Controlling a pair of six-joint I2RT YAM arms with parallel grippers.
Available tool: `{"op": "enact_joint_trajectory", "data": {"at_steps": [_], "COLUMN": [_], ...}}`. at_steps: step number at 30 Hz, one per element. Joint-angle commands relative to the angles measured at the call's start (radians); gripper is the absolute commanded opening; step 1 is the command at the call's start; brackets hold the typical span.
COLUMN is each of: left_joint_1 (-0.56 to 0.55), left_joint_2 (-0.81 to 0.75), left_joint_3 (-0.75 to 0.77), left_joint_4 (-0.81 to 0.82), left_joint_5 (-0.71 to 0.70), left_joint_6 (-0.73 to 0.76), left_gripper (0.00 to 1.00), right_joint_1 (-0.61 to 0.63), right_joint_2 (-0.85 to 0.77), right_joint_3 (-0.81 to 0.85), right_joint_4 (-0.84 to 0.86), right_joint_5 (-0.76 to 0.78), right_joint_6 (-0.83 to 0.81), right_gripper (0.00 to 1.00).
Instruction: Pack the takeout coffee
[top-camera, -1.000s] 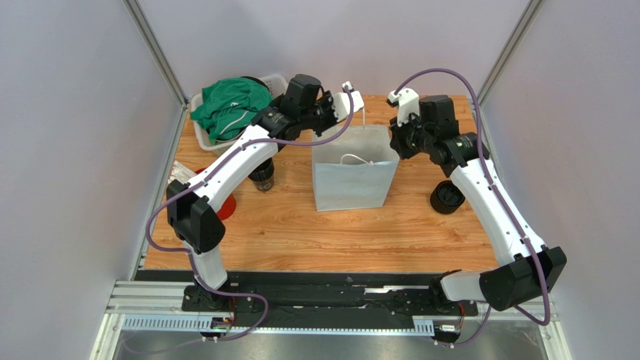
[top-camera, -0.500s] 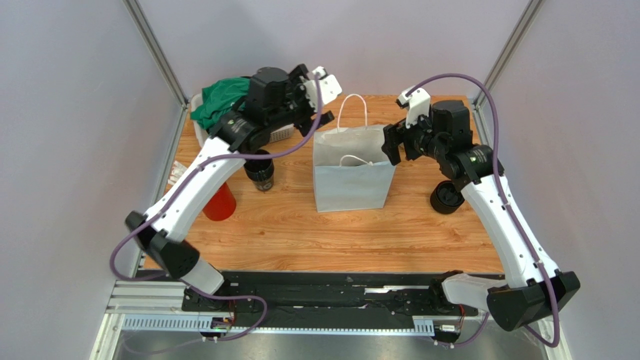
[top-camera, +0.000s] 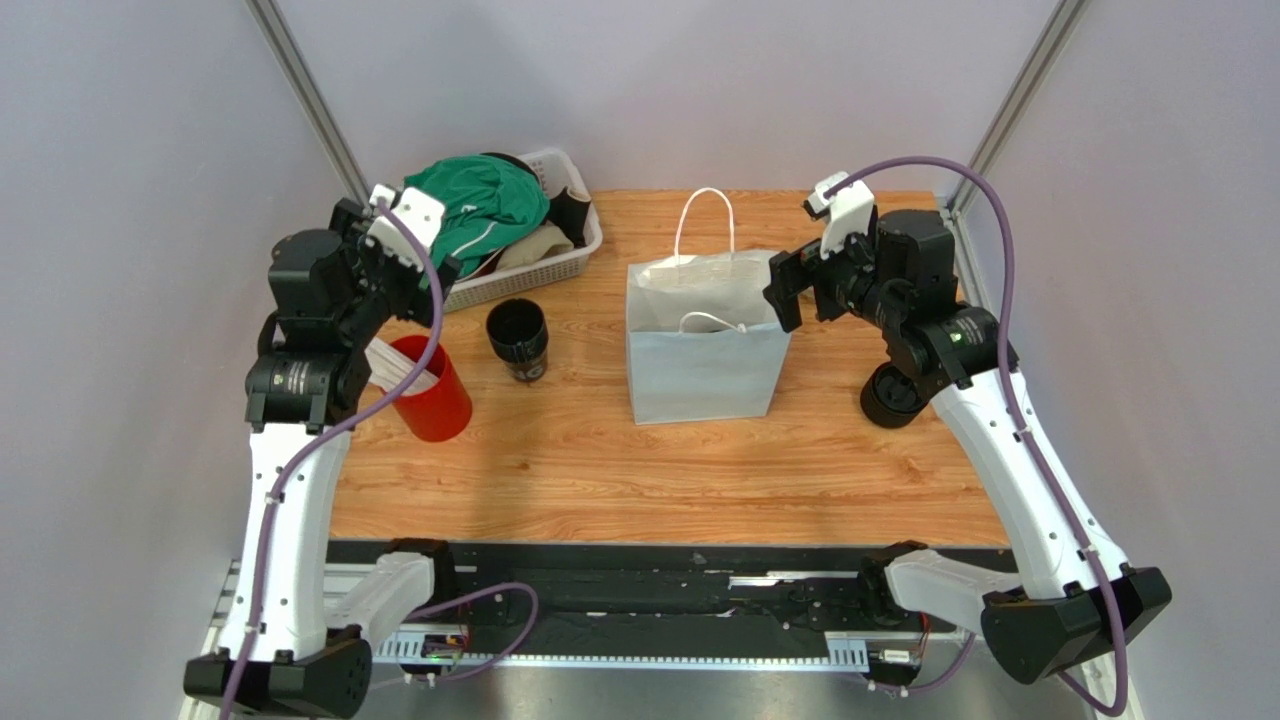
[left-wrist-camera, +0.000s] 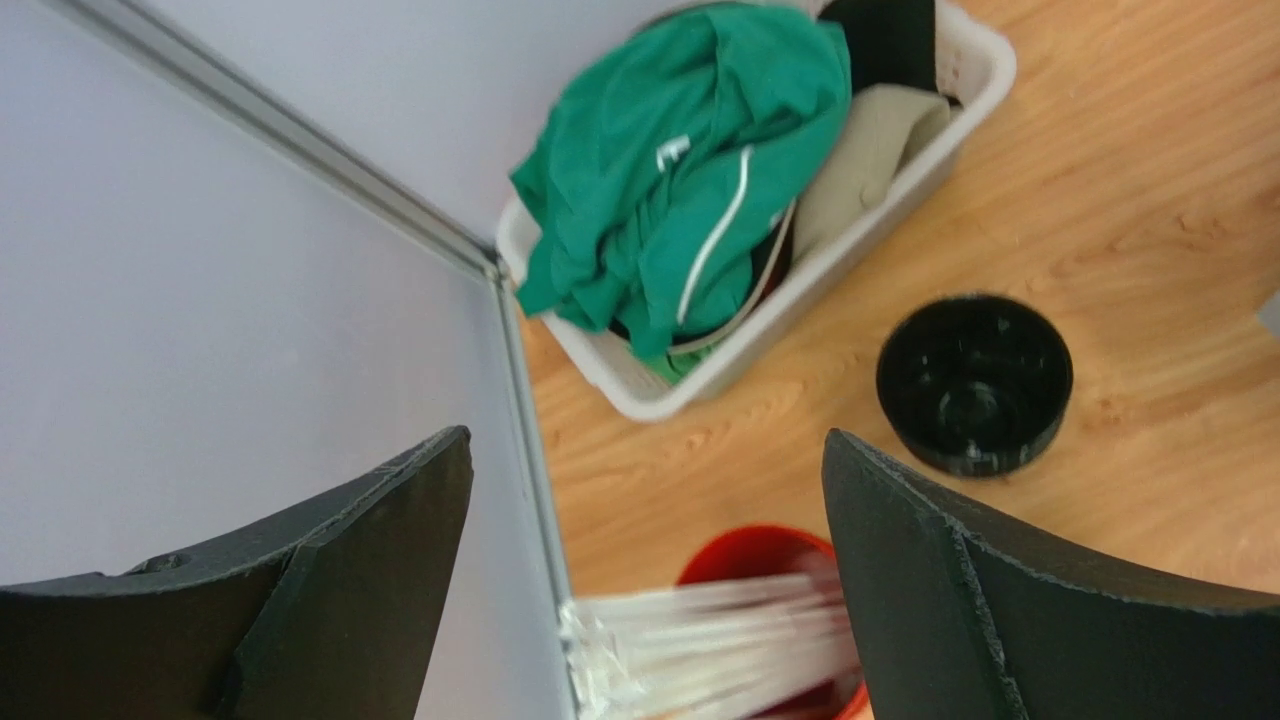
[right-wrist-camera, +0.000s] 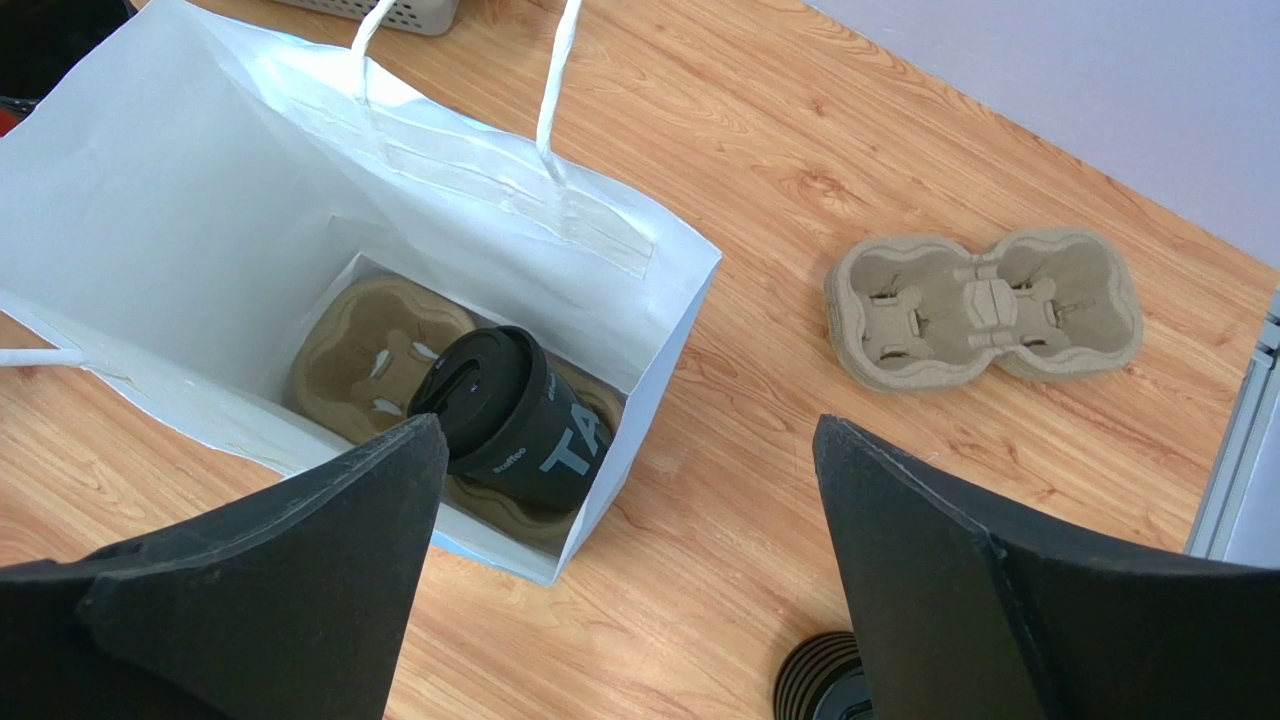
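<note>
The takeout coffee (right-wrist-camera: 511, 420), a black lidded cup, leans tilted in a brown cardboard carrier at the bottom of the white paper bag (right-wrist-camera: 226, 225). From above, the bag (top-camera: 706, 360) stands mid-table with one handle upright, and the cup inside does not show. My right gripper (right-wrist-camera: 631, 435) hangs open just right of the bag's rim, holding nothing; the top view has it (top-camera: 784, 293) at the bag's upper right corner. At the far left my left gripper (left-wrist-camera: 643, 450) is open and empty above the red cup (left-wrist-camera: 766, 630).
Another black cup (top-camera: 519, 338) stands left of the bag. The red cup (top-camera: 431, 393) holds white straws. A white basket (top-camera: 526, 278) of green clothing is at the back left. A squat black round piece (top-camera: 896, 393) and a spare cardboard carrier (right-wrist-camera: 984, 308) lie right of the bag.
Both grippers were shut at the bag's top and have opened. The left arm swung left, away from the bag, to above the red cup. The right gripper drew back slightly.
</note>
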Motion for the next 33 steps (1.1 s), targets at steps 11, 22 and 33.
{"op": "enact_joint_trajectory", "data": {"at_steps": [11, 22, 33], "left_joint_1": [0.326, 0.374, 0.401], "left_joint_2": [-0.171, -0.171, -0.149], "left_joint_3": [-0.23, -0.301, -0.364], "left_joint_4": [-0.164, -0.155, -0.081], "left_joint_5": [0.237, 0.265, 0.21], "left_joint_6": [-0.113, -0.138, -0.133], "left_gripper": [0.95, 0.88, 0.87], "right_joint_1": [0.01, 0.007, 0.007], "right_joint_2": [-0.019, -0.005, 0.032], "right_joint_3": [-0.03, -0.038, -0.044], "right_joint_4": [0.073, 0.069, 0.07], "right_joint_5": [0.006, 0.02, 0.046], "right_joint_6": [0.012, 0.01, 0.015], "right_gripper": [0.98, 0.97, 0.96]}}
